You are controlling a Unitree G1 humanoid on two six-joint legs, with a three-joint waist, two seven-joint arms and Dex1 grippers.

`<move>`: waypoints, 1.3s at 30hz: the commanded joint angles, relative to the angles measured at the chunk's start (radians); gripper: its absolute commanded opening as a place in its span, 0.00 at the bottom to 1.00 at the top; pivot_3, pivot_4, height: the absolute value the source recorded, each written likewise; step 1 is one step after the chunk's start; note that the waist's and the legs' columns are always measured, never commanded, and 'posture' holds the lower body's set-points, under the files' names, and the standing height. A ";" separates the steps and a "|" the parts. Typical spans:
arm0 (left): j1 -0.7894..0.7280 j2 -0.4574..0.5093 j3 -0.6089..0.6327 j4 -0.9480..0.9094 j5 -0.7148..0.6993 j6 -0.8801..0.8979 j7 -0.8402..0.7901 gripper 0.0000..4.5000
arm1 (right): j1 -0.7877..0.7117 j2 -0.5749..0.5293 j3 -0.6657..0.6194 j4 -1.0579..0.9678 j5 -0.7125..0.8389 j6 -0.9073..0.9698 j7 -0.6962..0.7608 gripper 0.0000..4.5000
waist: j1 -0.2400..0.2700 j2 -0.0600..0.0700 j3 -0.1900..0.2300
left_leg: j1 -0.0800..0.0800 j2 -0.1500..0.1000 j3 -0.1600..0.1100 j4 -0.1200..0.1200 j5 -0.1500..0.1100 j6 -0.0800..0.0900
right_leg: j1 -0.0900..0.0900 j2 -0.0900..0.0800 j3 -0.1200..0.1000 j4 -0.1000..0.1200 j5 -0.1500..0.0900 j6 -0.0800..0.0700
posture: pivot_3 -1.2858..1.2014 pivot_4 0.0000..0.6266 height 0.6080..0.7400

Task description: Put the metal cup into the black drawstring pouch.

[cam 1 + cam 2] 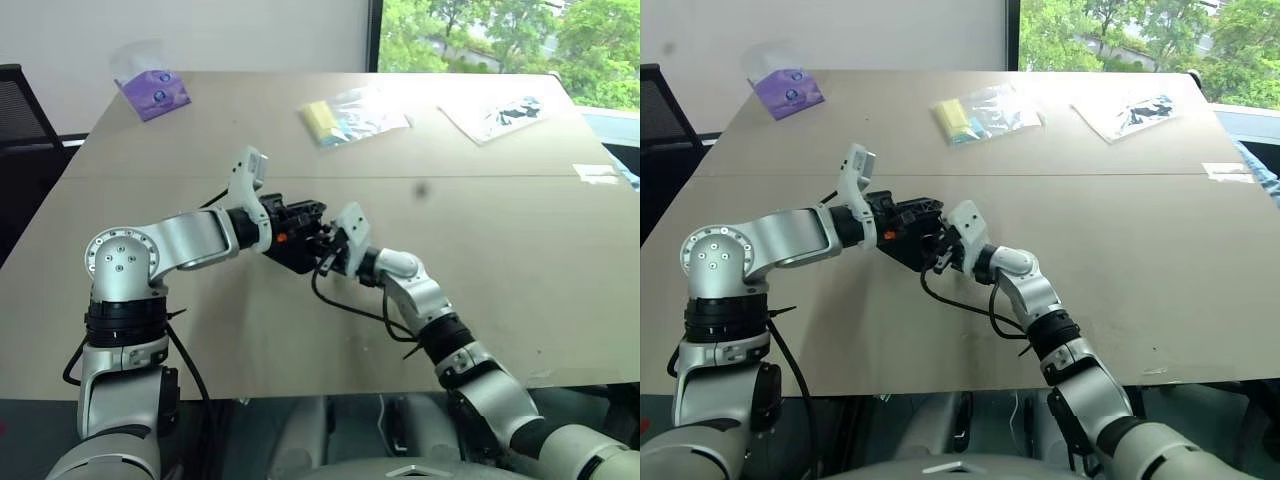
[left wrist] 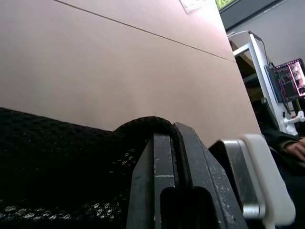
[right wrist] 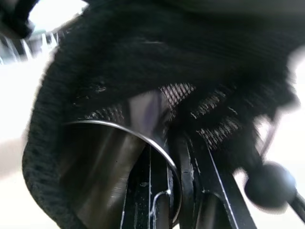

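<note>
above the counter point(image 1: 520, 280), left gripper point(image 2: 177, 157) clamped the pouch point(image 3: 86, 71) rim, right gripper point(image 3: 167, 191) clamped the cup point(image 3: 102, 171) rim; seat it deeper before letting go.

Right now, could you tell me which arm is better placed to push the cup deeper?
Probably the right: its gripper is clamped on the shiny steel cup's rim, while the left gripper pinches the black fabric pouch.

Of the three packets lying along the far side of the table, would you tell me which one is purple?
The purple packet at the far left corner; the middle one is clear plastic with yellow contents, and the right one is clear with dark print.
</note>
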 commanded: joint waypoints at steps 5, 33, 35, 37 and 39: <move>0.012 0.010 0.037 -0.114 -0.061 -0.057 -0.121 0.00 | -0.002 0.078 -0.067 -0.029 0.104 0.158 0.016 0.01 | -0.001 0.000 0.000 | 0.000 0.001 0.000 0.000 0.000 0.000 | 0.000 -0.001 0.000 0.000 0.000 0.000 | 0.52 0.24 1.00; 0.112 0.024 0.122 -0.034 0.485 -0.232 -0.685 0.00 | 0.215 -0.400 -0.182 -1.125 0.268 0.839 -0.024 0.99 | 0.004 0.001 0.000 | 0.000 0.000 0.000 -0.005 0.000 0.001 | -0.001 -0.001 0.000 -0.003 0.000 0.000 | 0.52 0.24 1.00; 0.099 0.025 0.134 -0.015 0.487 -0.224 -0.708 0.00 | 0.244 -0.421 -0.190 -1.123 0.247 0.813 -0.055 0.99 | 0.005 0.001 0.000 | 0.000 0.000 0.000 -0.005 -0.001 0.002 | -0.001 -0.001 0.000 -0.003 0.000 0.000 | 0.52 0.24 1.00; 0.091 0.027 0.138 -0.005 0.496 -0.215 -0.727 0.00 | 0.267 -0.445 -0.189 -1.099 0.217 0.768 -0.073 0.99 | 0.004 0.001 0.000 | 0.000 0.000 0.001 -0.005 -0.001 0.002 | 0.000 -0.001 0.000 -0.004 0.000 0.000 | 0.52 0.24 1.00; 0.084 0.026 0.151 0.002 0.495 -0.208 -0.743 0.00 | 0.294 -0.464 -0.171 -1.075 0.183 0.721 -0.087 0.99 | 0.003 0.001 0.000 | 0.000 0.000 0.001 -0.005 -0.001 0.002 | 0.000 0.000 0.000 -0.003 0.000 0.000 | 0.52 0.24 1.00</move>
